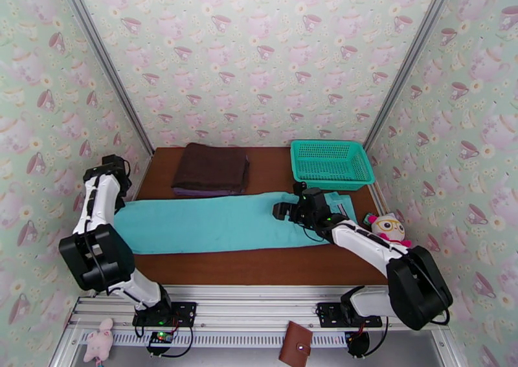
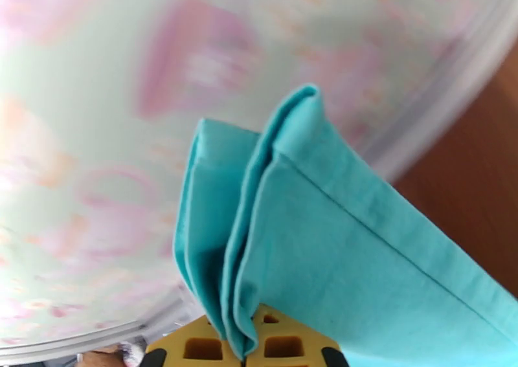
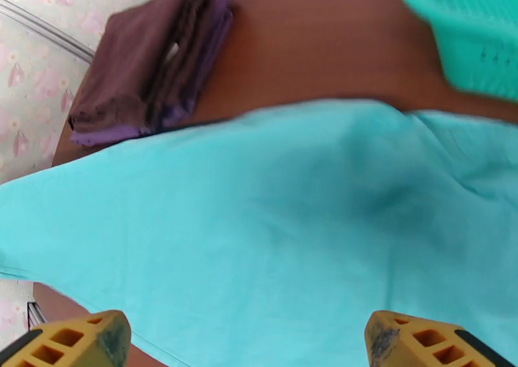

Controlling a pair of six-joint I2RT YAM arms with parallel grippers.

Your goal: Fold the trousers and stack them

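Note:
The turquoise trousers (image 1: 220, 222) lie stretched flat in a long strip across the brown table (image 1: 259, 268). My left gripper (image 1: 122, 190) is at their left end. In the left wrist view its yellow fingers (image 2: 201, 347) are shut on a bunched, folded edge of the trousers (image 2: 324, 245), lifted in front of the wallpaper. My right gripper (image 1: 285, 210) hovers over the strip's right part. Its yellow fingertips (image 3: 84, 341) stand wide open above the trousers (image 3: 259, 219), nothing between them.
A folded dark brown cloth (image 1: 212, 167) (image 3: 149, 70) lies behind the trousers at the back left. A teal mesh basket (image 1: 331, 162) (image 3: 466, 32) stands at the back right. A small plush toy (image 1: 388, 227) sits by the right wall. Walls enclose the table closely.

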